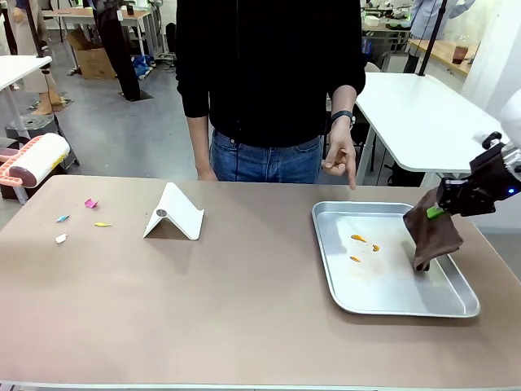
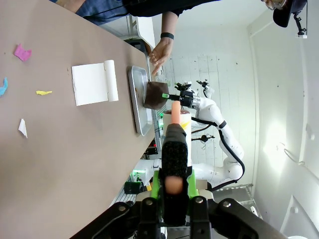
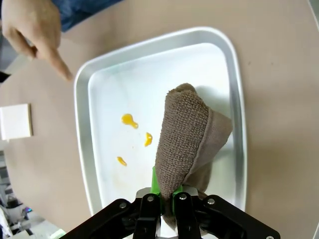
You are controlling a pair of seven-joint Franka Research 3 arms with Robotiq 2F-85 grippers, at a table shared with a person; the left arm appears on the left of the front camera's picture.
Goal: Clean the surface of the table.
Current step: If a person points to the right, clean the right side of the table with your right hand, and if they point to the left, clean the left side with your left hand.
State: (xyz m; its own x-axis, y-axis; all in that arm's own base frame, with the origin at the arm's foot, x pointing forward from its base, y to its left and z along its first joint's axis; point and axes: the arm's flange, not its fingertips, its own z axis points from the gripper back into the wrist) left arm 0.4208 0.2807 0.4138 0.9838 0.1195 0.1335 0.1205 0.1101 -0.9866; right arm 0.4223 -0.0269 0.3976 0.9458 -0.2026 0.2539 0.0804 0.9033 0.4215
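Note:
The taupe table [image 1: 244, 318] carries a metal tray [image 1: 326, 261] on its right half, with three orange spots [image 1: 358, 239] on the tray floor. My right gripper [image 1: 437, 212] is shut on a brown cloth [image 1: 431, 238], which hangs over the tray's right side with its lower end at the floor. In the right wrist view the cloth [image 3: 187, 139] hangs from the gripper [image 3: 167, 191], right of the spots [image 3: 128, 119]. My left gripper [image 2: 174, 174] is off the table's left end, shut on a lint roller's black-and-peach handle [image 2: 174, 149].
A person stands at the far edge, one hand [image 1: 340, 159] pointing down at the tray. A white folded stand [image 1: 173, 213] sits left of centre. Small paper scraps [image 1: 90, 204] lie near the left end. The lint roller [image 1: 37, 159] is held beyond the left corner.

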